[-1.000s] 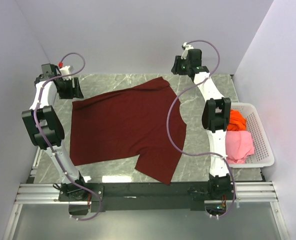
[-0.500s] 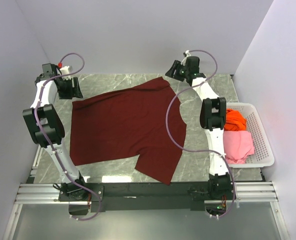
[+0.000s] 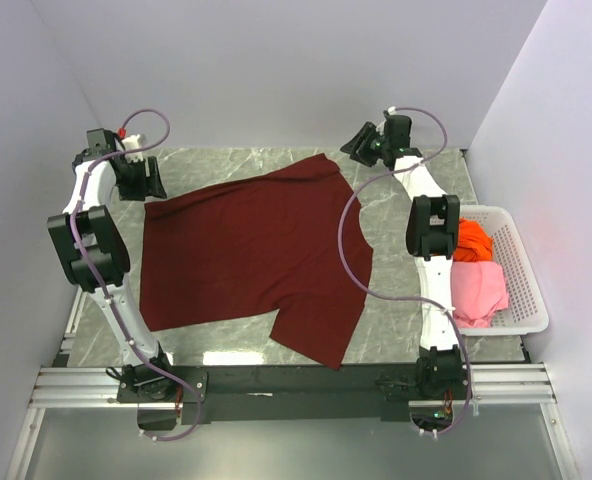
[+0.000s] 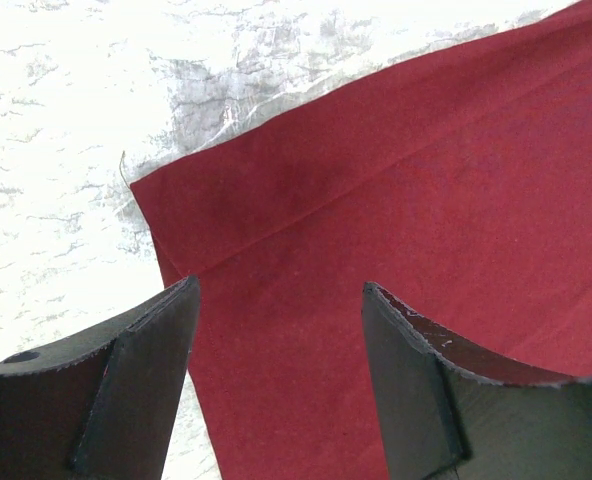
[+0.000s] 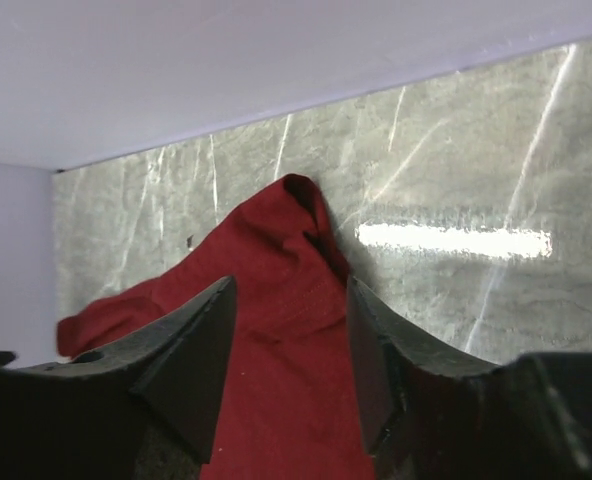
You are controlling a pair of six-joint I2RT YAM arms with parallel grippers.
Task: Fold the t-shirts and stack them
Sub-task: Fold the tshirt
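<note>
The dark maroon-red t-shirt (image 3: 246, 250) lies spread flat on the marble table (image 3: 396, 300). My left gripper (image 3: 148, 186) is open just above the shirt's far left corner (image 4: 176, 210), its jaws standing apart over the cloth (image 4: 396, 200). My right gripper (image 3: 354, 146) is open and raised beside the far sleeve tip (image 3: 321, 165), which shows between its jaws in the right wrist view (image 5: 291, 300). The orange t-shirt (image 3: 473, 240) and the pink t-shirt (image 3: 476, 290) lie crumpled in the basket.
A white perforated basket (image 3: 524, 270) stands at the table's right edge, beside the right arm. Grey walls close in the table at the back and on both sides. Bare marble (image 3: 426, 175) lies right of the shirt.
My right gripper has moved down toward the far sleeve. The left arm and the shirt have hardly moved.
</note>
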